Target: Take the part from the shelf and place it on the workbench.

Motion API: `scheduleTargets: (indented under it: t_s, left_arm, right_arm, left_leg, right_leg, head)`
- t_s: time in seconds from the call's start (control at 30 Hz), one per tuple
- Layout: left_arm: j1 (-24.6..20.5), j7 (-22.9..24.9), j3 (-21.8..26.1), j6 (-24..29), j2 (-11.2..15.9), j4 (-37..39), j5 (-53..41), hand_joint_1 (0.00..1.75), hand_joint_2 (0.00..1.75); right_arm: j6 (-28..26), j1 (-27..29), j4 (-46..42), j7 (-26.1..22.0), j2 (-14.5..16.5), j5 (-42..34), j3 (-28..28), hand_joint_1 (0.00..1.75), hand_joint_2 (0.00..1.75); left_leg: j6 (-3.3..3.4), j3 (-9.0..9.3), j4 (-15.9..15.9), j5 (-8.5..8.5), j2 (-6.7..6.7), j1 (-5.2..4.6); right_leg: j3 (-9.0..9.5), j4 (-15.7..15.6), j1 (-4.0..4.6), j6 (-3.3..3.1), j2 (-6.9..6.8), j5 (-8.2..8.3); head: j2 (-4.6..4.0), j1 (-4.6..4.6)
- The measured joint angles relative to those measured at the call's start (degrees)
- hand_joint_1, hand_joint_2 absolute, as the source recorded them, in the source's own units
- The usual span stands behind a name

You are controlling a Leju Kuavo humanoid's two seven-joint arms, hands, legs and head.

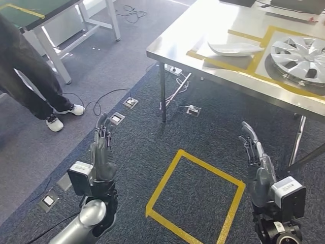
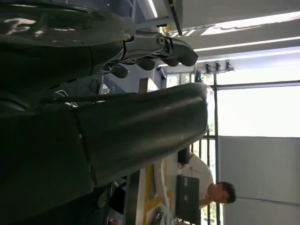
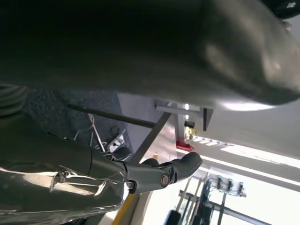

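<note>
Steel bench (image 1: 180, 43) stood at one o'clock, carrying one white part (image 1: 234, 49) and one hubcap (image 1: 300, 57) inside yellow tape. The left hand (image 1: 102, 152) and right hand (image 1: 257, 157) hung apart, fingers loosely extended, holding nothing. With a part apparently placed, the robot should turn steadily, avoiding the floor cables (image 1: 97, 104).

A shiny steel workbench (image 1: 180, 38) with yellow tape outlines carries a white curved plastic panel (image 1: 234, 48) in one taped box and, beside it, a silver spoked wheel cover (image 1: 299, 57). Below, dark grey carpet floor (image 1: 126, 152) bears a yellow tape square (image 1: 194, 195), cables and floor sockets.
</note>
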Motion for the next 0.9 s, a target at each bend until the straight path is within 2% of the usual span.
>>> scheduleTargets:
  t_s: [0.03, 0.07, 0.1, 0.13, 0.17, 0.2, 0.23, 0.27, 0.3, 0.33, 0.37, 0.4, 0.43, 0.47, 0.5, 0.53, 0.57, 0.6, 0.67, 0.7, 0.73, 0.77, 0.8, 0.83, 0.87, 0.9]
  left_arm:
    - [0.1, 0.1, 0.0, 0.0, 0.0, -0.1, -0.1, 0.0, 0.0]
    - [0.2, 0.2, 0.0, 0.0, 0.1, -0.2, -0.2, 0.0, 0.0]
    - [0.2, 0.3, 0.0, 0.0, 0.1, -0.3, -0.2, 0.0, 0.0]
    - [0.2, 0.4, 0.0, 0.0, 0.1, -0.4, -0.3, 0.0, 0.0]
    - [0.2, 0.5, 0.0, 0.0, 0.0, -0.4, -0.4, 0.0, 0.0]
    - [0.3, 0.5, 0.0, 0.0, 0.0, -0.4, -0.4, 0.0, 0.0]
    - [0.3, 0.6, 0.0, 0.0, 0.0, -0.4, -0.5, 0.0, 0.0]
    - [0.4, 0.6, 0.0, 0.0, 0.0, -0.4, -0.5, 0.0, 0.0]
    - [0.4, 0.6, 0.0, 0.0, 0.0, -0.4, -0.5, 0.0, 0.0]
    - [0.5, 0.7, 0.0, 0.0, 0.0, -0.4, -0.5, 0.0, 0.0]
    - [0.5, 0.7, 0.0, 0.0, 0.0, -0.4, -0.5, 0.0, 0.0]
    - [0.5, 0.8, 0.0, 0.0, 0.0, -0.4, -0.5, 0.0, 0.0]
    - [0.5, 1.0, 0.0, 0.0, 0.0, -0.4, -0.6, 0.0, 0.0]
    - [0.6, 1.1, 0.0, 0.0, 0.0, -0.5, -0.6, 0.0, 0.0]
    - [0.7, 1.2, 0.0, 0.0, 0.0, -0.5, -0.7, 0.0, 0.0]
    - [0.8, 1.2, 0.0, 0.0, 0.0, -0.6, -0.7, 0.0, 0.0]
    - [0.8, 1.2, 0.0, 0.0, 0.0, -0.6, -0.7, 0.0, 0.0]
    - [0.7, 1.2, 0.0, 0.0, 0.1, -0.7, -0.7, 0.0, 0.0]
    - [0.6, 1.1, 0.0, 0.0, 0.1, -0.7, -0.7, 0.0, 0.0]
    - [0.6, 1.1, 0.0, 0.0, 0.1, -0.7, -0.6, 0.0, 0.0]
    - [0.7, 1.0, 0.0, 0.0, 0.1, -0.7, -0.5, 0.0, 0.0]
    - [0.7, 0.9, 0.0, 0.0, 0.1, -0.7, -0.4, 0.0, 0.0]
    - [0.7, 0.8, 0.0, 0.0, 0.1, -0.7, -0.3, 0.0, 0.0]
    - [0.7, 0.7, 0.0, 0.0, 0.1, -0.7, -0.3, 0.0, 0.0]
    - [0.7, 0.6, 0.0, 0.0, 0.1, -0.7, -0.2, 0.0, 0.0]
    - [0.6, 0.5, 0.0, 0.0, 0.1, -0.7, -0.2, 0.0, 0.0]
  right_arm:
    - [0.0, 0.0, 0.0, 0.0, 0.0, 0.0, 0.0, 0.0, 0.0]
    - [0.0, -0.1, -0.1, 0.0, 0.0, 0.0, 0.0, 0.0, 0.0]
    - [0.0, -0.1, -0.1, 0.0, 0.0, 0.0, 0.0, 0.0, 0.0]
    - [0.0, -0.1, -0.1, 0.0, 0.0, 0.1, 0.0, 0.0, 0.0]
    - [0.0, -0.1, -0.1, 0.1, 0.0, 0.1, 0.0, 0.0, 0.0]
    - [-0.1, 0.0, -0.1, 0.1, 0.0, 0.1, 0.0, 0.0, 0.0]
    - [-0.1, 0.1, -0.1, 0.2, 0.0, 0.1, 0.0, 0.0, 0.0]
    - [-0.2, 0.1, -0.1, 0.2, 0.0, 0.1, 0.0, 0.0, 0.0]
    - [-0.2, 0.1, -0.1, 0.2, 0.0, 0.1, 0.0, 0.0, 0.0]
    - [-0.3, 0.1, -0.1, 0.2, 0.0, 0.1, 0.0, 0.0, 0.0]
    - [-0.3, 0.1, -0.1, 0.3, 0.0, 0.1, 0.0, 0.0, 0.0]
    - [-0.3, 0.1, -0.1, 0.3, 0.0, 0.1, 0.0, 0.0, 0.0]
    - [-0.3, 0.2, -0.2, 0.3, 0.0, 0.1, 0.0, 0.0, 0.0]
    - [-0.2, 0.2, -0.2, 0.3, 0.0, 0.1, 0.0, 0.0, 0.0]
    - [-0.2, 0.2, -0.2, 0.3, 0.0, 0.1, 0.0, 0.0, 0.0]
    - [-0.1, 0.2, -0.3, 0.4, 0.0, 0.1, 0.0, 0.0, 0.0]
    - [-0.1, 0.2, -0.3, 0.4, 0.1, 0.2, 0.0, 0.0, 0.0]
    - [0.0, 0.2, -0.4, 0.4, 0.1, 0.2, -0.1, 0.0, 0.0]
    - [0.0, 0.2, -0.4, 0.4, 0.1, 0.2, -0.1, 0.0, 0.0]
    - [0.1, 0.3, -0.4, 0.4, 0.1, 0.2, -0.1, 0.0, 0.0]
    - [0.1, 0.4, -0.4, 0.4, 0.1, 0.2, -0.1, 0.0, 0.0]
    - [0.1, 0.4, -0.4, 0.4, 0.1, 0.2, -0.1, 0.0, 0.0]
    - [0.2, 0.4, -0.4, 0.4, 0.1, 0.2, -0.1, 0.0, 0.0]
    - [0.2, 0.4, -0.4, 0.4, 0.1, 0.2, -0.1, 0.0, 0.0]
    - [0.2, 0.4, -0.4, 0.4, 0.1, 0.2, -0.1, 0.0, 0.0]
    - [0.2, 0.4, -0.4, 0.4, 0.1, 0.2, -0.1, 0.0, 0.0]
  left_leg:
    - [0.16, 0.15, -0.2, 0.05, -0.77, 0.12]
    - [0.41, 0.35, -0.5, 0.11, -1.47, 0.27]
    - [0.66, 0.57, -0.7, 0.16, -2.16, 0.46]
    - [0.86, 0.69, -0.7, 0.15, -2.82, 0.53]
    - [1.04, 0.74, -0.7, 0.11, -3.51, 0.51]
    - [1.12, 0.78, -0.7, 0.07, -4.29, 0.46]
    - [1.17, 0.86, -0.7, 0.02, -5.11, 0.39]
    - [1.2, 0.99, -0.7, -0.03, -5.97, 0.33]
    - [1.17, 1.22, -0.7, -0.1, -6.86, 0.28]
    - [1.11, 1.48, -0.6, -0.2, -7.7, 0.26]
    - [0.99, 1.63, -0.6, -0.3, -8.43, 0.2]
    - [0.81, 1.58, -0.5, -0.36, -9.16, 0.24]
    - [0.56, 1.36, -0.4, -0.31, -9.77, 0.36]
    - [0.27, 1.06, -0.4, -0.18, -10.38, 0.52]
    - [-0.05, 0.83, -0.4, -0.02, -11.08, 0.67]
    - [-0.31, 0.72, -0.3, -0.05, -11.16, 0.69]
    - [-0.62, 0.43, 0.3, -0.48, -10.34, 0.55]
    - [-0.94, -0.51, 2.2, -1.55, -8.85, 0.44]
    - [-1.68, -4.35, 9.4, -4.86, -5.29, 0.63]
    - [-2.0, -6.65, 13.4, -6.29, -4.4, 0.93]
    - [-2.27, -8.23, 16.0, -6.83, -3.98, 1.21]
    - [-2.5, -8.72, 16.6, -6.35, -3.73, 1.47]
    - [-2.68, -7.86, 14.6, -4.84, -3.35, 1.69]
    - [-2.79, -5.85, 10.7, -2.76, -2.62, 1.84]
    - [-2.87, -3.5, 6.3, -1.11, -1.19, 1.78]
    - [-2.65, -1.57, 2.7, 0.04, -0.07, 1.62]
  right_leg:
    - [0.08, 0.2, -0.09, 0.28, 0.29, -0.44]
    - [-0.24, 1.3, -0.18, 0.49, 1.31, -1.3]
    - [-1.22, 3.6, -0.28, 0.64, 2.82, -2.72]
    - [-2.93, 7.2, -0.34, 0.7, 4.58, -4.5]
    - [-5.01, 11.3, -0.29, 0.71, 5.58, -6.25]
    - [-7.03, 15.0, -0.25, 0.72, 6.03, -7.41]
    - [-8.37, 17.0, -0.2, 0.71, 6.21, -7.48]
    - [-8.7, 16.8, -0.18, 0.62, 6.34, -6.34]
    - [-7.94, 14.3, -0.18, 0.44, 6.58, -4.11]
    - [-6.43, 10.2, -0.17, 0.18, 7.3, -1.4]
    - [-4.89, 6.3, -0.24, -0.14, 8.7, 0.65]
    - [-3.43, 3.1, -0.3, -0.38, 9.95, 1.87]
    - [-2.59, 1.3, -0.29, -0.57, 10.92, 2.23]
    - [-2.19, 0.6, -0.24, -0.7, 11.27, 2.0]
    - [-1.81, 0.1, -0.23, -0.82, 10.76, 1.96]
    - [-1.59, -0.2, -0.32, -1.0, 10.04, 2.06]
    - [-1.25, -0.6, -0.5, -1.19, 9.34, 2.18]
    - [-0.93, -1.0, -0.68, -1.46, 8.52, 2.28]
    - [-0.66, -1.3, -0.72, -1.83, 6.93, 2.24]
    - [-0.65, -1.3, -0.7, -1.93, 6.07, 2.15]
    - [-0.63, -1.3, -0.72, -1.9, 5.29, 2.05]
    - [-0.55, -1.3, -0.78, -1.8, 4.51, 1.91]
    - [-0.4, -1.3, -0.86, -1.62, 3.75, 1.74]
    - [-0.15, -1.3, -0.95, -1.38, 3.04, 1.53]
    - [0.1, -1.3, -0.89, -1.04, 2.39, 1.24]
    - [0.35, -1.2, -0.78, -0.68, 1.82, 0.94]
  head:
    - [0.0, 0.13]
    - [0.0, 0.27]
    - [0.0, 0.52]
    - [0.0, 0.8]
    - [0.0, 1.05]
    - [0.0, 1.21]
    - [0.0, 1.25]
    - [0.0, 1.26]
    - [0.0, 1.26]
    - [0.0, 1.3]
    - [0.0, 1.32]
    - [0.0, 1.32]
    - [0.0, 1.38]
    - [0.0, 1.43]
    - [0.0, 1.47]
    - [0.0, 1.48]
    - [0.0, 1.33]
    - [0.0, 1.06]
    - [0.0, 0.56]
    - [0.0, 0.41]
    - [0.0, 0.32]
    - [0.0, 0.24]
    - [0.0, 0.15]
    - [0.0, 0.08]
    - [0.0, -0.04]
    - [0.0, -0.21]
